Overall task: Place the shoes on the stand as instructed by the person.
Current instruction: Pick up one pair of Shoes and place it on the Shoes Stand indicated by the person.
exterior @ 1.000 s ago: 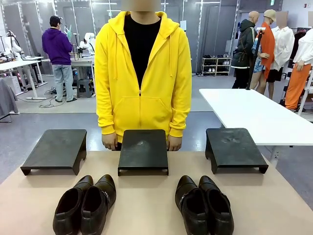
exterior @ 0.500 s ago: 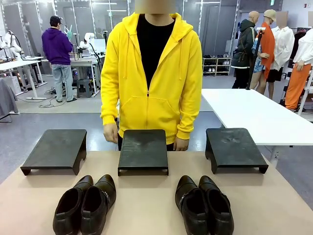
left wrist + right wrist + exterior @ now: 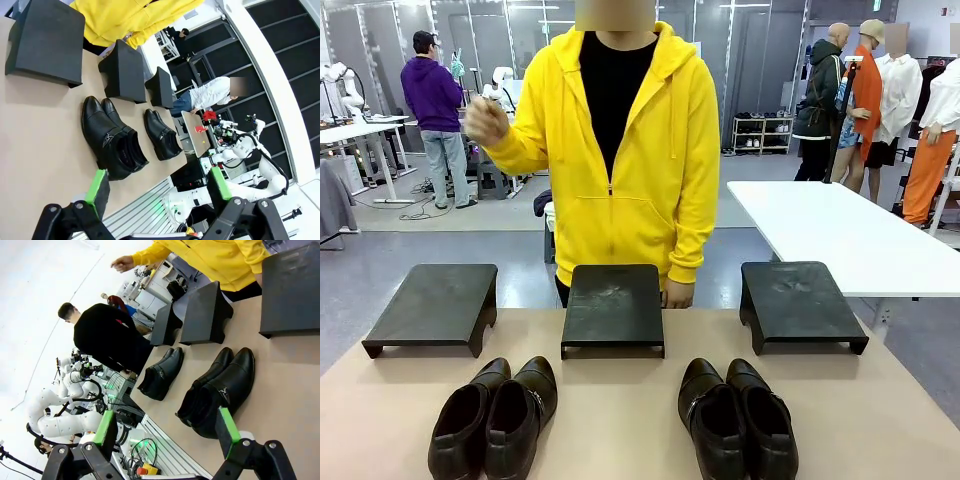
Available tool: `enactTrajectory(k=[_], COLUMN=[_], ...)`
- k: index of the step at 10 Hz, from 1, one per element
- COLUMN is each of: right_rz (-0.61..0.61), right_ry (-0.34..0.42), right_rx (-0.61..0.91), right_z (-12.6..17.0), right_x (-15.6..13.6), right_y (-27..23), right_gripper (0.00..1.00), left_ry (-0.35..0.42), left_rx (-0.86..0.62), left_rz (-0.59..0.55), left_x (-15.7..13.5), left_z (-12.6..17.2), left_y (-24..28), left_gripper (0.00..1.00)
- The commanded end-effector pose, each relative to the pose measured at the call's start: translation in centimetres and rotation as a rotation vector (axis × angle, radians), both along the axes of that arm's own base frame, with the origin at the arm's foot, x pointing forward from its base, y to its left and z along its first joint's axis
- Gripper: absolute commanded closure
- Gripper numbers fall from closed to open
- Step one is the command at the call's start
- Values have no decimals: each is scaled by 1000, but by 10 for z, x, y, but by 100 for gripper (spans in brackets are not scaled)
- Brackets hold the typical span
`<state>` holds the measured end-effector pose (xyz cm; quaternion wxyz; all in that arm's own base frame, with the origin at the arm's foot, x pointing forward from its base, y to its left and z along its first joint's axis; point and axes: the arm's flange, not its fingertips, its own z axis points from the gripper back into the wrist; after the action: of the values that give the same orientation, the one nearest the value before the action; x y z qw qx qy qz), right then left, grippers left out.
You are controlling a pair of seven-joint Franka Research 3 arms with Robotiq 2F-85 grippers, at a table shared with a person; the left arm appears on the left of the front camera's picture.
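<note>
Black leather shoes: left pair (image 3: 495, 418), right pair (image 3: 737, 418). Judged stiff, fairly light, likely slick on polished uppers; best held at heel collar. On bench (image 3: 620, 420), robot-side of middle stand (image 3: 613, 305), flanking it. Spread and empty: left jaws, right jaws.

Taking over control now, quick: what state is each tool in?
Left tool: open, holding nothing.
Right tool: open, holding nothing.

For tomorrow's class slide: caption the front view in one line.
Person in yellow hoodie, one hand raised, behind three dark stands; two pairs of black shoes wait on the table.
</note>
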<state>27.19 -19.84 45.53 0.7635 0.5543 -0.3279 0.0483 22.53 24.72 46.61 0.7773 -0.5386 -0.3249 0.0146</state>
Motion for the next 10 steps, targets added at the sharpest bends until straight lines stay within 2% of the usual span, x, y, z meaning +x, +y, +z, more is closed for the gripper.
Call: enactTrajectory(k=[1,10], right_rz=[2,2], right_ry=[-13,-13], right_rx=[2,2], right_z=[3,3], right_x=[1,1], right_y=[-2,-2], right_gripper=[0,0], left_ry=[-24,-24], left_rx=[-6,-6], left_rz=[-9,-9], left_x=[0,0], left_z=[0,0], left_y=[1,1], left_gripper=[0,0])
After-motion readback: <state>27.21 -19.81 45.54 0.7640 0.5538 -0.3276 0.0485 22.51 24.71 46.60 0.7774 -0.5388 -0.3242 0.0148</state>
